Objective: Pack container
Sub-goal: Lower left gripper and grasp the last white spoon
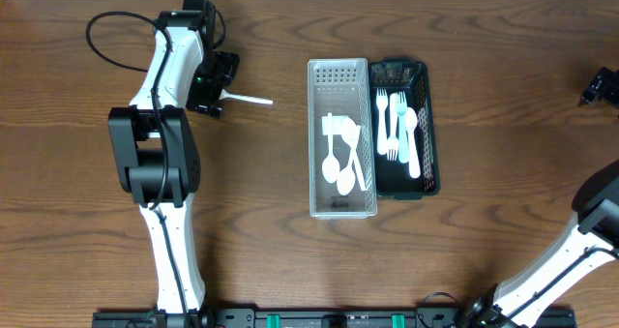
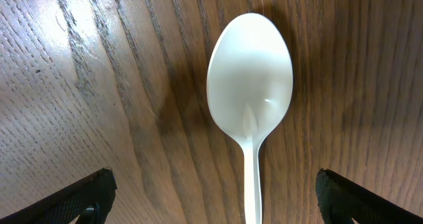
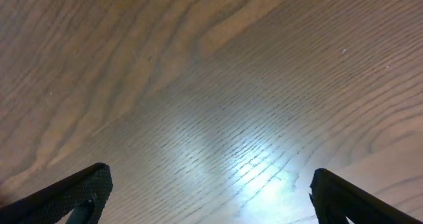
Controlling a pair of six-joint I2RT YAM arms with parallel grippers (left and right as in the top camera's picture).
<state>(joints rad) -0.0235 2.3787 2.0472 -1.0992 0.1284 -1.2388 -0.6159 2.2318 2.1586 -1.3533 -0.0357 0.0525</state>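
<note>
Left pincer hangs low over the desk, fingers spread wide, gripping nothing. White spoon lies flat between them, untouched. Further right, clear tray holds white cutlery and touches black tray, which holds forks and pale blue pieces. Right pincer sits at far edge, released, above desk wood.

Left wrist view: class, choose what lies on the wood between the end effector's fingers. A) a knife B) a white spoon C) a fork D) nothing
B: a white spoon, with rounded bowl and thin handle, lies between the spread fingers of the left end effector.
</note>
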